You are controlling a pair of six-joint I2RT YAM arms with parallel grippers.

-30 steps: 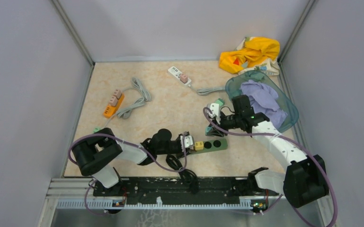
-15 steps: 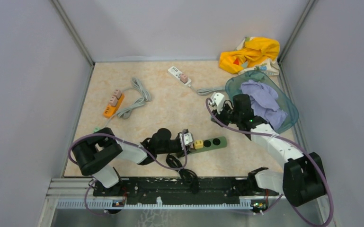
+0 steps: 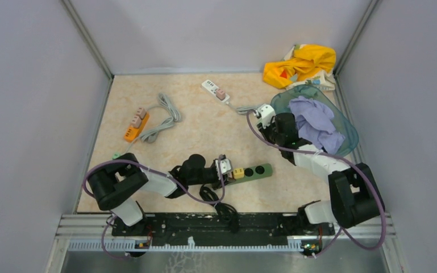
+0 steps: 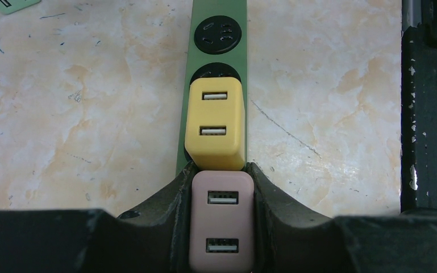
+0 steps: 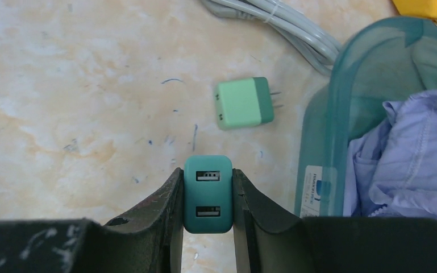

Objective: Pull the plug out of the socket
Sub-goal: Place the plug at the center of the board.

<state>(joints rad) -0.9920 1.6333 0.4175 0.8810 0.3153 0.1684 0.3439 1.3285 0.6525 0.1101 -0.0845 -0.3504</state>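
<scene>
A beige marbled tabletop enclosed by plain grey walls, seen from above, with two robot arms mounted at its near edge. A green power strip lies near the front centre. The left gripper is clamped around a pink plug at the strip's left end; the plug appears seated in the strip, though the fingers hide its base. A yellow plug is plugged in directly beside it, touching it, and two round sockets past that stand bare. Behind and right of the strip, the right gripper is raised, squeezing a teal plug clear of the surface. A light green plug lies loose on the table below it. Right of the strip sits a teal basin holding a lilac cloth, with a yellow cloth in the far corner beyond. Far behind the strip lies a white power strip; to its far left, an orange power strip with a coiled grey cable
</scene>
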